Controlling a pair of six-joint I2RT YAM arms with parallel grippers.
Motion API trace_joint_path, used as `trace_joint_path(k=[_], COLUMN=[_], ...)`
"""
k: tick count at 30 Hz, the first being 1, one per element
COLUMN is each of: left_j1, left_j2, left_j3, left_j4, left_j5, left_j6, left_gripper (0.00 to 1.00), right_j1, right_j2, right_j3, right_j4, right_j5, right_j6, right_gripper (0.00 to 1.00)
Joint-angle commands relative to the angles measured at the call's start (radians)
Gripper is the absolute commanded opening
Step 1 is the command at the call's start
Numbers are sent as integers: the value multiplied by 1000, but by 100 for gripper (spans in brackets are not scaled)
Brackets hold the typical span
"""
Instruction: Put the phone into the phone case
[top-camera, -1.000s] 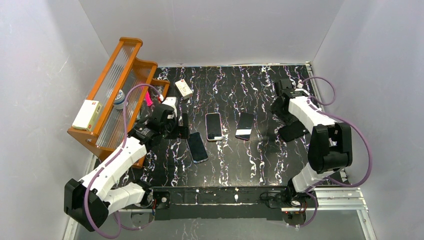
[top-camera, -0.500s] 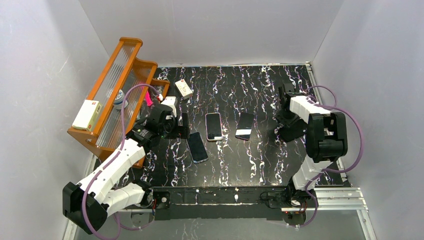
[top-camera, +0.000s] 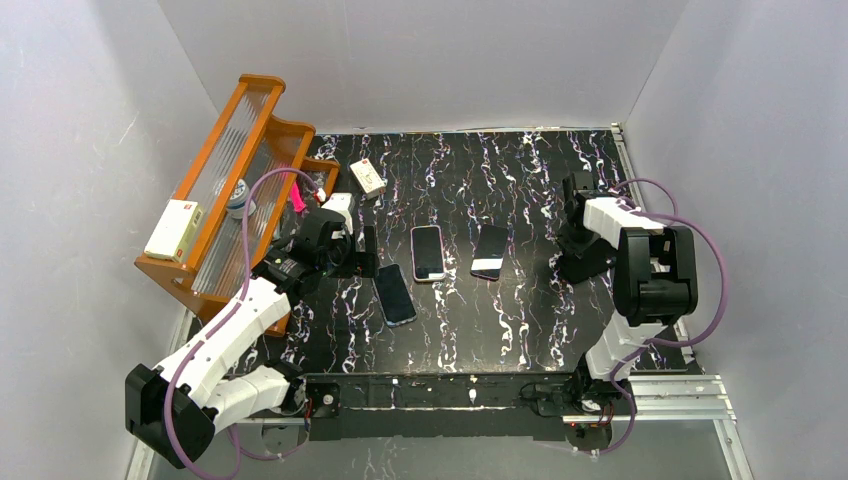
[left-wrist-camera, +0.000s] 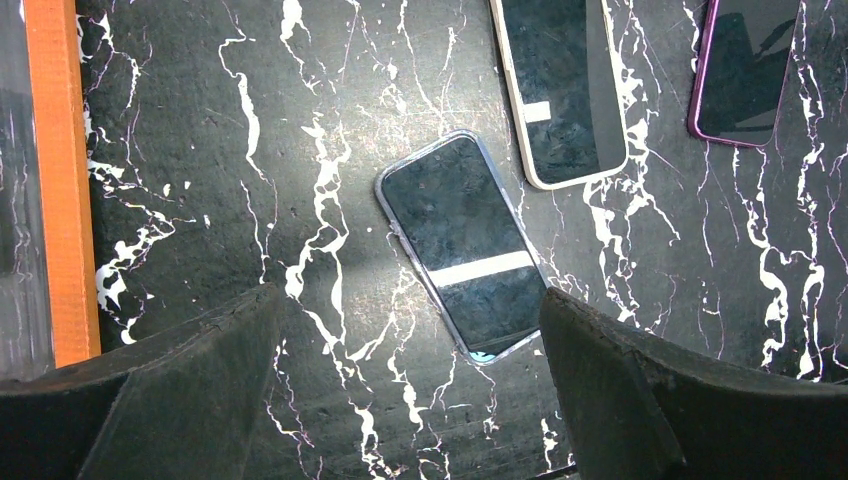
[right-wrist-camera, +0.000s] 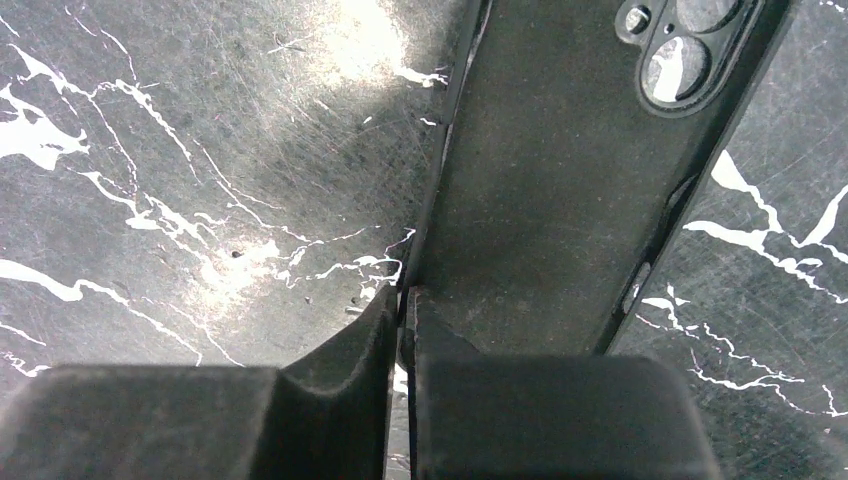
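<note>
Plain pale walls box this rig in, and the bench (top-camera: 520, 320) is black fake marble with white veins all over it.

The left tool (left-wrist-camera: 408, 310) is spread wide, with nothing in its grip. It hangs over the dark-screened phone with the silvery-blue rim (left-wrist-camera: 465, 245). That phone lies flat and face up on the bench, and in the wrist view it sits right in the gap between the two black fingers (left-wrist-camera: 150, 400), touching neither. A bit further out from that tool is a second phone with a cream-white rim (left-wrist-camera: 560, 90), and past that, off to its right, a third phone with a purple rim (left-wrist-camera: 745, 70). All three lie apart from each other.

The right tool (right-wrist-camera: 405, 310) is pretty much closed, pinching one long edge of the matte black phone case (right-wrist-camera: 560, 180). One finger (right-wrist-camera: 330, 400) is on the outside of the wall and the other presses on the inside of it. The case stretches away from the fingertips, with its camera cutout at the far end. I can't tell whether it's resting on the bench or slightly lifted. From above, this tool and the case are well off to the right of the three phones.

Just behind the left tool there's an orange wooden rack with ribbed clear panels (top-camera: 240, 150), and a small white box (top-camera: 367, 177) lies on the bench near it.
</note>
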Motion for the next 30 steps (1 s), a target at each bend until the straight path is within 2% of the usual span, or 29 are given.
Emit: trace_joint_path(k=[1, 2, 10, 15, 19, 25, 30], left_j1=[3, 3, 3, 3, 3, 3, 3], left_j2=[-24, -22, -18, -27, -24, -27, -18], left_j3=[-4, -2, 4, 3, 3, 3, 5], left_j4=[0, 0, -6, -6, -12, -11, -13], left_j5=[-23, -24, -37, -51, -56, -61, -60], left_j6=[10, 13, 19, 17, 17, 14, 17], left_gripper=[98, 98, 98, 98, 98, 98, 98], right_j1=[-3, -3, 3, 63, 174, 420, 608], right_j2=[-36, -49, -159, -270, -329, -360, -393], right_j3=[-45, -53, -68, -80, -97, -137, -204], right_j4=[46, 55, 40, 26, -2, -38, 25], right_j5=[-38, -50, -115, -169, -189, -242, -337], right_j6=[-22, -44, -156, -207, -210, -183, -179], right_gripper=[7, 1, 1, 1, 1, 1, 1])
